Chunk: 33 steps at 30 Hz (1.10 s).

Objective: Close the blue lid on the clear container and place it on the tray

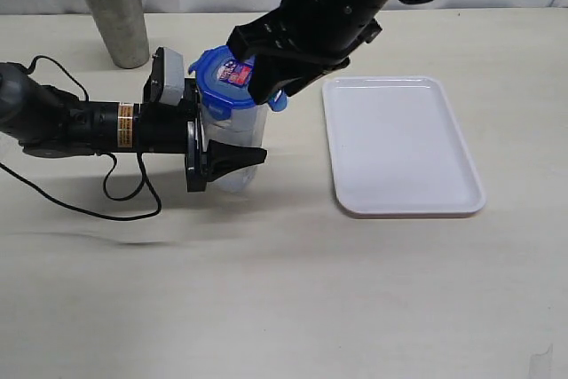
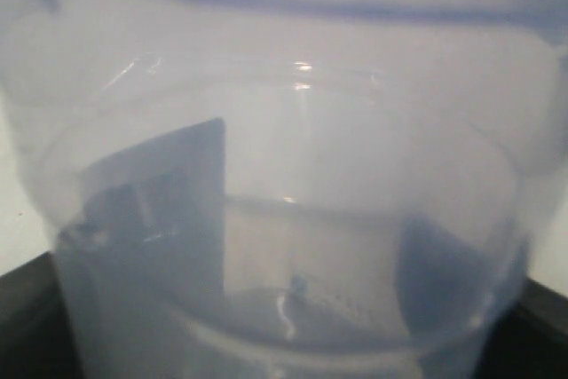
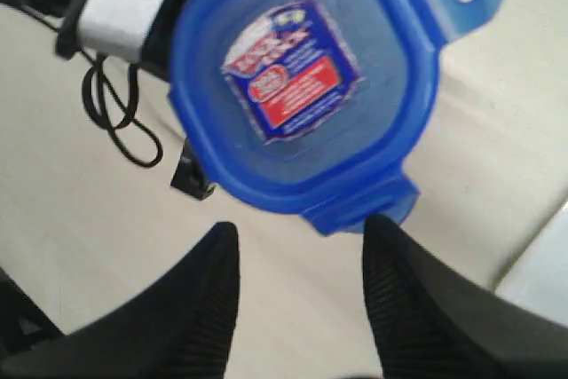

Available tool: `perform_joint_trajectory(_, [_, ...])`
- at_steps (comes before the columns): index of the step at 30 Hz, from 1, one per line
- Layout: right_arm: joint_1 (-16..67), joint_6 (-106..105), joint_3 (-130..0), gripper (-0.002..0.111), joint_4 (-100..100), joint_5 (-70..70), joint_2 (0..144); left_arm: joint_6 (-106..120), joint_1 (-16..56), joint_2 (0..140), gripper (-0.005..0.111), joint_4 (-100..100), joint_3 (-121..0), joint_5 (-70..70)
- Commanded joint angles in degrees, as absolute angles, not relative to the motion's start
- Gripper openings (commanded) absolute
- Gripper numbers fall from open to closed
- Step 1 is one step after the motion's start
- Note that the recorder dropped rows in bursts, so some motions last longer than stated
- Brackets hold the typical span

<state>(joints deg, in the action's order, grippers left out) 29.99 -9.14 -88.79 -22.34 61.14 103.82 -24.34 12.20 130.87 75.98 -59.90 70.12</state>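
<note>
Right gripper (image 3: 302,241) stands spread, holding nothing. The blue lid (image 3: 297,86) sits just beyond its fingertips atop the clear container (image 1: 232,126), which the left gripper (image 1: 240,153) clamps, just beside the tray (image 1: 399,144).

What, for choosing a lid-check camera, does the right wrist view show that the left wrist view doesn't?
Only the right wrist view: the top of the lid with its sticker, the open right hand near it, a cable, the table. Only the left wrist view: the clear wall of the container, close up, filling the picture. Both: the lid's blue edge, blurred in the left one.
</note>
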Motion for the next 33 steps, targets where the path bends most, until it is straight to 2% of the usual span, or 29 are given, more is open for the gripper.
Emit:
perform_joint_trajectory(1, [28.64, -11.01, -83.71, 0.042, -27.4, 52.78, 103.14, -24.92, 12.32, 130.48, 0.0, 75.85, -60.16, 69.96])
perform_joint_trajectory(16, [28.64, -18.4, -79.78, 0.042, -44.76, 42.41, 107.79, -22.5, 12.32, 130.48, 0.0, 75.87, -60.16, 69.96])
perform_joint_trajectory(25, [28.64, -30.03, -78.97, 0.042, -60.81, 43.3, 113.38, -19.75, 12.43, 130.48, 0.0, 76.64, -60.16, 69.96])
perform_joint_trajectory(33, [28.64, -31.25, -78.97, 0.042, -58.38, 43.77, 112.74, -19.62, 12.41, 130.48, 0.0, 76.66, -60.16, 69.96])
